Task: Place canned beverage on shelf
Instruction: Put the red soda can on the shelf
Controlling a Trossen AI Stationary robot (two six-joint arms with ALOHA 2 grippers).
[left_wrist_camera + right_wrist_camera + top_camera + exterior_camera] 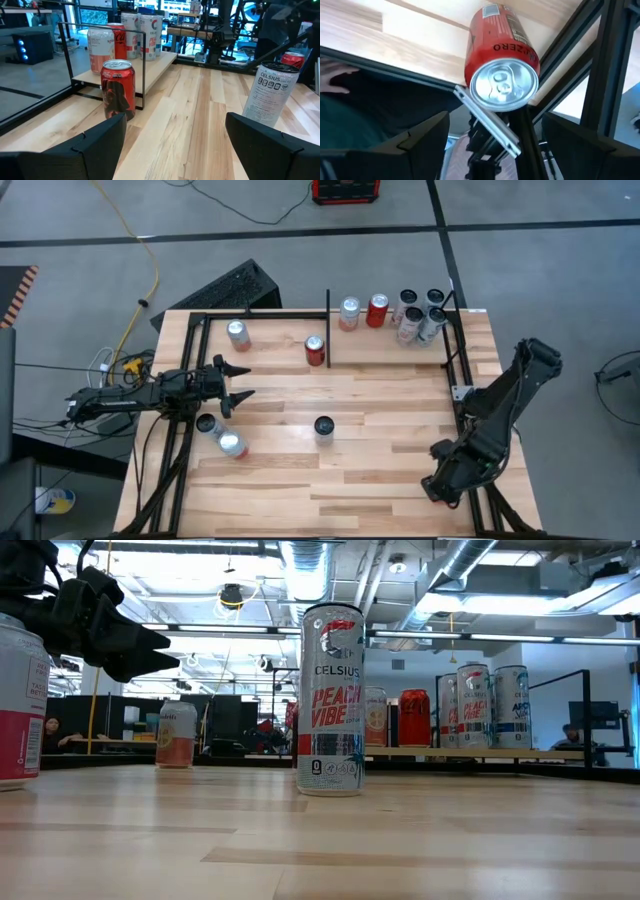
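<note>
While the high view shows the right gripper (pixel 437 485) low at the table's near right corner, only its wrist view reveals a red can (pixel 501 62) standing upright near the table edge below the spread fingers, not gripped. The left gripper (pixel 240 381) hangs open and empty near the table's left edge. The shelf (pixel 400 345) at the far side carries several upright cans.

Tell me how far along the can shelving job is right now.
Done: several cans stand on the shelf. In hand: nothing; the left gripper and right gripper both have open jaws, the right facing a red can at the table edge. Left: the Celsius can mid-table and two cans by the left gripper.
</note>
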